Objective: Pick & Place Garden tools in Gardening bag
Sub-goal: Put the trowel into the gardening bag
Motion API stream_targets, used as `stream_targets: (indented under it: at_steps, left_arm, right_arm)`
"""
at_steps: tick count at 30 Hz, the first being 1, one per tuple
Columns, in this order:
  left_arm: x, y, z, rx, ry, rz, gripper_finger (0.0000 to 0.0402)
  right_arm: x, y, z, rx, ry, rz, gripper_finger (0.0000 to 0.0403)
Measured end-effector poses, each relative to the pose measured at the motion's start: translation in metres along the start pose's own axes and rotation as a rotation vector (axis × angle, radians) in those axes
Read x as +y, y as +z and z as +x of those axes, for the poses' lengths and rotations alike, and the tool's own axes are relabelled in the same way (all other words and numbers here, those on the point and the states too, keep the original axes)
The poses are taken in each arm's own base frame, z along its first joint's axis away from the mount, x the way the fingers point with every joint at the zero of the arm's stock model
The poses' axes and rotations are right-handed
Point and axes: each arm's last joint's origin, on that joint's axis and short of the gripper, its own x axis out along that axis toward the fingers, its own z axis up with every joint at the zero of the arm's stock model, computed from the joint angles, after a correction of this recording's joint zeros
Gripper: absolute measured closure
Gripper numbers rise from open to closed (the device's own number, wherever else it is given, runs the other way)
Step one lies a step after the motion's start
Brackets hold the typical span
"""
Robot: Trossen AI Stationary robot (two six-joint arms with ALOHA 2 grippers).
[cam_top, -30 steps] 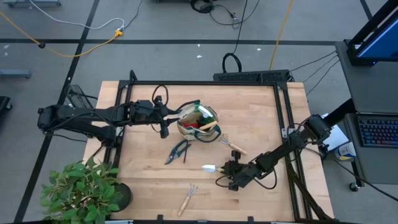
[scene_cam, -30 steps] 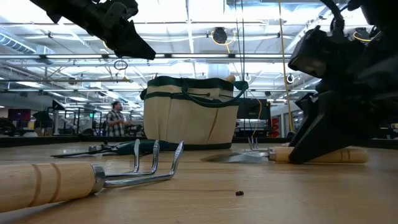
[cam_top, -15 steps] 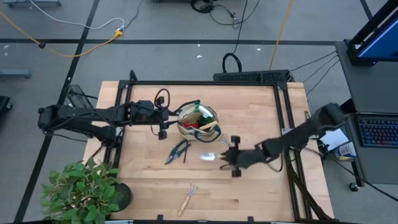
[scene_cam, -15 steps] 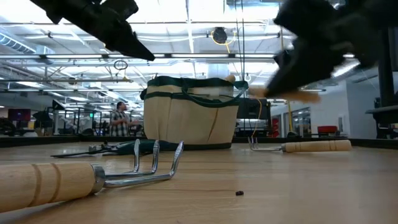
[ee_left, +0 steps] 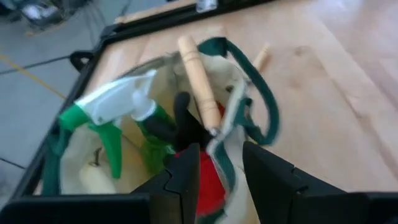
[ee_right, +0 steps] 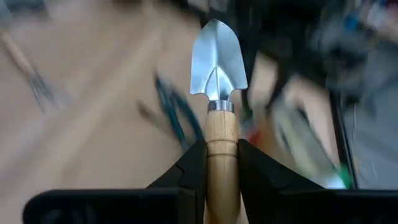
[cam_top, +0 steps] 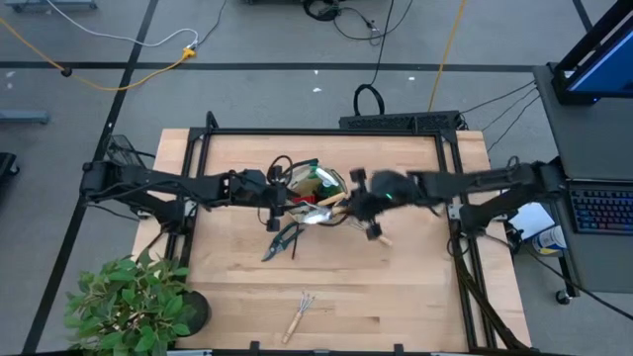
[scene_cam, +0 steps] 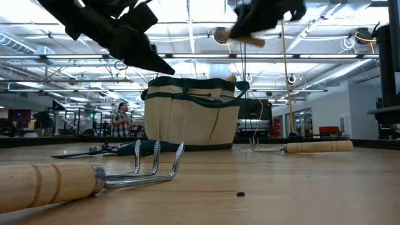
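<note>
The beige gardening bag (cam_top: 315, 190) with dark green trim stands mid-table; inside it show a green spray bottle (ee_left: 118, 112), a wooden handle (ee_left: 199, 81) and a red glove (ee_left: 208, 186). My left gripper (ee_left: 221, 171) is open at the bag's left side, one finger over the inside and one outside its rim (ee_left: 224, 146); I cannot tell whether they touch it. My right gripper (cam_top: 356, 205) hovers at the bag's right side, shut on a wooden-handled trowel (ee_right: 217, 59). In the low view both arms hang high, my left gripper (scene_cam: 164, 64) left of my right gripper (scene_cam: 262, 15). My right gripper pinches the trowel's wooden handle (ee_right: 222, 134) between its two fingers, just behind the metal collar. The handle runs along the fingers and the blade (cam_top: 316, 218) sticks out ahead, toward the bag. The trowel is lifted clear of the table.
Dark pruning shears (cam_top: 284, 240) lie flat just in front of the bag. A wooden-handled rake (cam_top: 299, 314) lies near the front edge, and another forked tool (scene_cam: 300, 147) lies right of the bag. A leafy potted plant (cam_top: 134, 302) stands at the front left corner.
My right gripper has lifted the trowel off the table at the front right and carried it up and toward the far edge to the bag's right side, rolling as it went. My left gripper has moved down and toward the bag, onto its left rim.
</note>
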Motion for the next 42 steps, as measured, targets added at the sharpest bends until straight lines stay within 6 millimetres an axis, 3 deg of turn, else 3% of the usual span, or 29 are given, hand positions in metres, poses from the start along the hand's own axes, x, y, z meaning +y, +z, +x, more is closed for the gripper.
stream_targets:
  at_steps: [6,12,16,19,23,28,32,36,42]
  left_arm:
    - [0.001,-0.006,0.006,0.058,0.082,-0.021,0.0275]
    - [0.001,-0.007,0.006,0.073,0.084,-0.016,0.0275]
    - [0.000,-0.007,0.006,0.059,0.044,-0.016,0.0288]
    - [0.000,-0.006,0.006,0.054,0.034,-0.018,0.0331]
    - [0.000,-0.006,0.006,0.058,0.054,-0.060,0.0392]
    - [0.001,-0.003,0.006,0.022,0.074,-0.074,0.0390]
    - [-0.001,-0.002,0.006,0.007,0.035,-0.089,0.0394]
    - [-0.002,0.001,0.002,0.002,0.032,-0.090,0.0364]
    - [0.002,0.001,0.001,0.029,0.150,0.042,0.0300]
  right_arm:
    - [-0.049,0.003,-0.001,0.339,0.002,-0.019,0.0344]
    - [-0.070,-0.003,0.008,0.336,0.062,-0.070,0.0344]
    - [-0.064,-0.014,0.021,0.341,0.100,-0.230,0.0344]
    - [-0.057,-0.016,0.034,0.268,0.036,-0.400,0.0344]
    - [-0.039,-0.025,0.046,0.322,-0.014,-0.561,0.0344]
    - [-0.018,-0.033,0.057,0.346,-0.099,-0.744,0.0344]
    - [-0.012,-0.032,0.057,0.467,-0.249,-0.808,0.0344]
    - [-0.015,-0.030,0.046,0.518,-0.311,-0.773,0.0344]
    - [-0.015,-0.024,0.034,0.481,-0.336,-0.734,0.0344]
